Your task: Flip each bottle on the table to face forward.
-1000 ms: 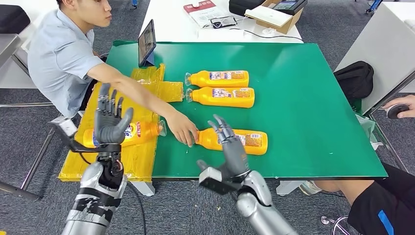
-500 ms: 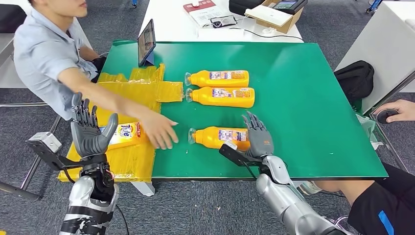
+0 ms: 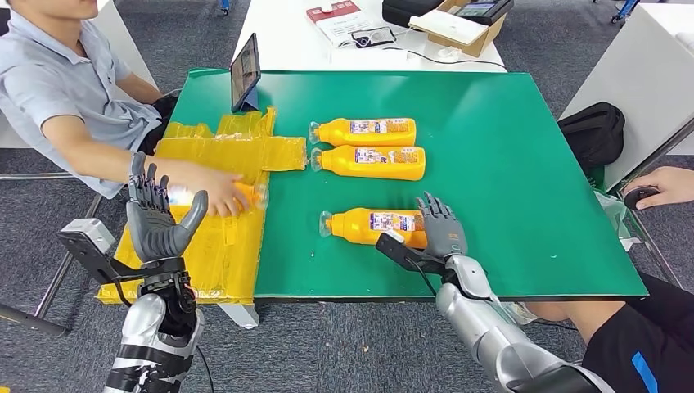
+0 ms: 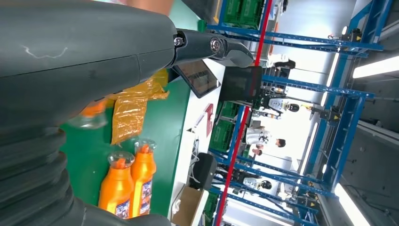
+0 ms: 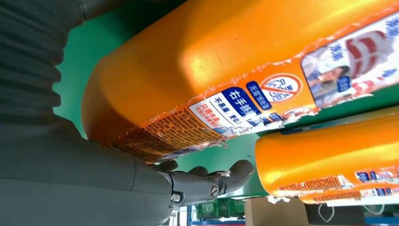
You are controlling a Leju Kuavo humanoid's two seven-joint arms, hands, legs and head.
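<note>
Our right hand [image 3: 442, 232], fingers spread, rests against the base of the nearest orange bottle [image 3: 372, 226] on the counter [image 3: 507, 180], and we judge the next move is closing on it to roll it label-forward, while our left hand [image 3: 159, 221] hangs spread and empty.

Green table [image 3: 507, 164] w/ three orange bottles [image 3: 372, 157], tablet [image 3: 245, 72], yellow sheet [image 3: 214, 246] at edge.

A tablet [image 3: 245, 72] stands on the green table [image 3: 507, 188]; beyond, perhaps a cardboard box [image 3: 460, 29].
</note>
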